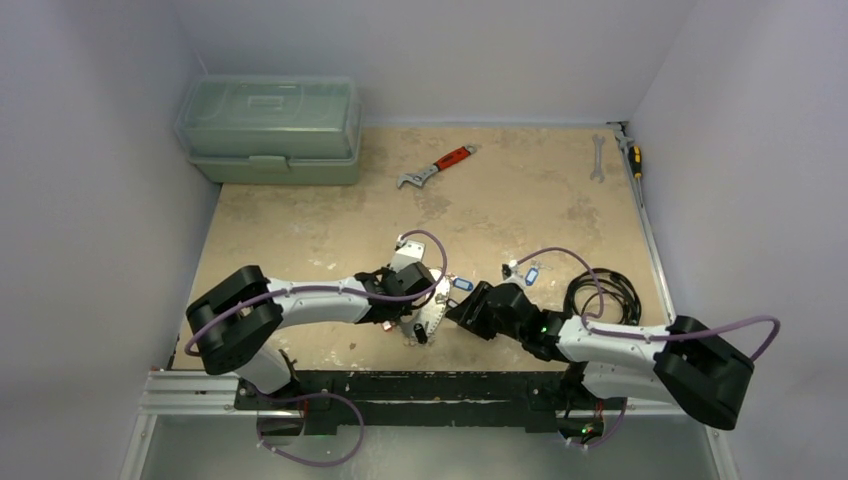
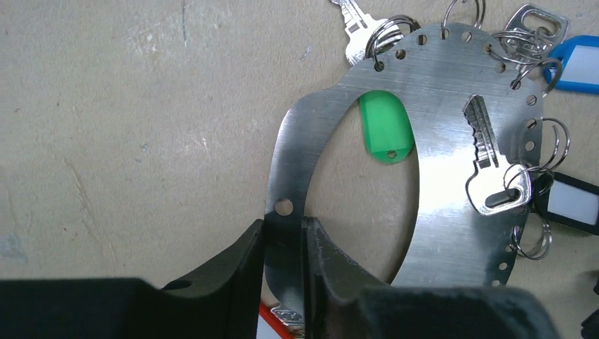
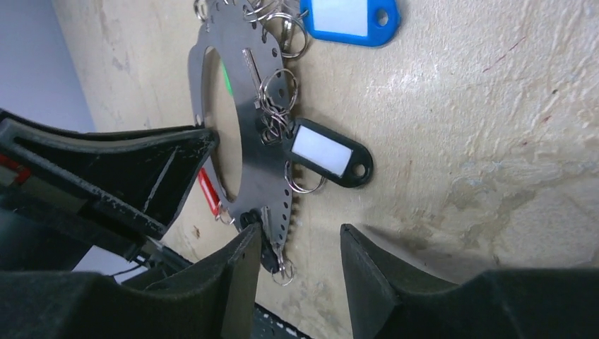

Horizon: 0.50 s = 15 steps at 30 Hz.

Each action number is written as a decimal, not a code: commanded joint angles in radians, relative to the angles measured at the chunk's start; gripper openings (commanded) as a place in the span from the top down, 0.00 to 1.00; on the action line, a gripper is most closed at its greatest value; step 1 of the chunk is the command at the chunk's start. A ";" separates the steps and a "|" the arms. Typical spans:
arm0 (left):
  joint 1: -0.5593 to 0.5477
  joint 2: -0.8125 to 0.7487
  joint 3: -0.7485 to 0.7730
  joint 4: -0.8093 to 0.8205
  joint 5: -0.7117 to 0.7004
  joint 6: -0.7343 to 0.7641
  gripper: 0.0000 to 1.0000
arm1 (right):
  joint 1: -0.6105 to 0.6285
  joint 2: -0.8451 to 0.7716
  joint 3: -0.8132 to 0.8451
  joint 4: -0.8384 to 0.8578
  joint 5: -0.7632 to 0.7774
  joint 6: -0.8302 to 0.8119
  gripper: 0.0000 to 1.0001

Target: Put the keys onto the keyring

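The keyring [image 2: 438, 92] is a flat steel ring plate with small holes round its rim. Several keys hang on it by split rings: a silver key [image 2: 487, 155], a green tag [image 2: 385, 127], a blue tag [image 2: 579, 67], a black tag [image 2: 572, 201]. My left gripper [image 2: 284, 244] is shut on the plate's narrow side. My right gripper [image 3: 300, 244] is open and empty, its left finger [image 3: 240, 275] beside the plate's near end [image 3: 251, 148]. A black tag [image 3: 328, 155] and a red tag [image 3: 208, 192] show there. In the top view both grippers [image 1: 410, 290] [image 1: 462, 310] meet at the plate [image 1: 435, 312].
A loose key with a blue tag [image 1: 525, 272] lies right of the grippers. A black cable coil [image 1: 602, 292] lies by the right arm. A red-handled wrench [image 1: 437, 167], a spanner [image 1: 597, 157], a screwdriver [image 1: 633, 160] and a green toolbox [image 1: 270, 128] lie at the back.
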 commanded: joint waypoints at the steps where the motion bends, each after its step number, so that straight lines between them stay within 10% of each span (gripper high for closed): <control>1: -0.006 0.062 0.029 -0.121 -0.092 -0.004 0.66 | -0.003 0.091 0.015 0.115 0.007 0.042 0.52; 6: -0.008 0.018 0.041 -0.134 -0.098 -0.002 0.27 | -0.015 0.185 -0.006 0.218 -0.027 0.055 0.57; 15: -0.008 -0.062 0.086 -0.166 -0.072 0.016 0.25 | -0.023 0.136 -0.001 0.101 0.084 0.059 0.61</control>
